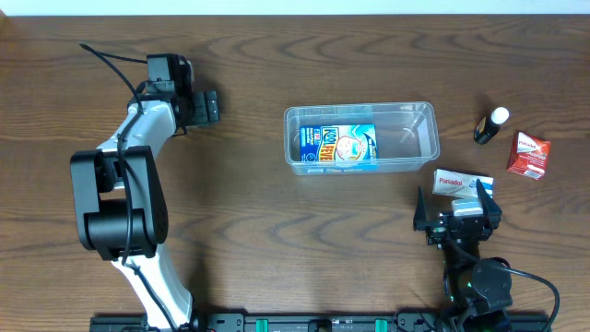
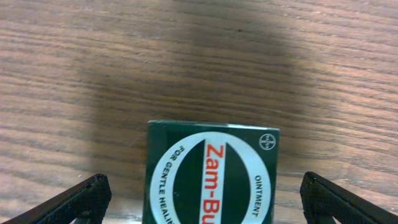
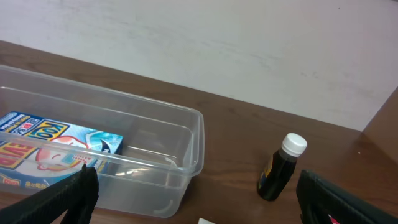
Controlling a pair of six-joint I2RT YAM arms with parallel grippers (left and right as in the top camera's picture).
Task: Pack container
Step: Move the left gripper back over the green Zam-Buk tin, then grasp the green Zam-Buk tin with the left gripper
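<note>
Hovering over the green box (image 2: 211, 177), the left gripper (image 1: 208, 106) is being held with its jaws spread wide. A finger (image 2: 74, 202) is standing clear of the carton on each side, so nothing is being gripped. Trouble is being judged likeliest at the squeeze: the box is lying flat and low on smooth wood, so a close made too high could send it skidding, and one made too hard could crush the thin card. A long carry is also being asked for, since the container (image 1: 359, 138) is sitting mid-table, well apart from this gripper, and its rim could be clipped on the way in. Its left half is being taken up by a blue box (image 1: 339, 146), so a careless drop could land on top of that. On the other side, the right gripper (image 1: 454, 203) is being kept open as well and is holding nothing. It is poised just beside a white box (image 1: 461, 181), with an upright bottle (image 3: 280, 168) near enough to be toppled by a wide sweep. The left arm is being stretched out to the far left with its wrist turned inward, while the right arm is being kept tucked near its base, facing the container.
</note>
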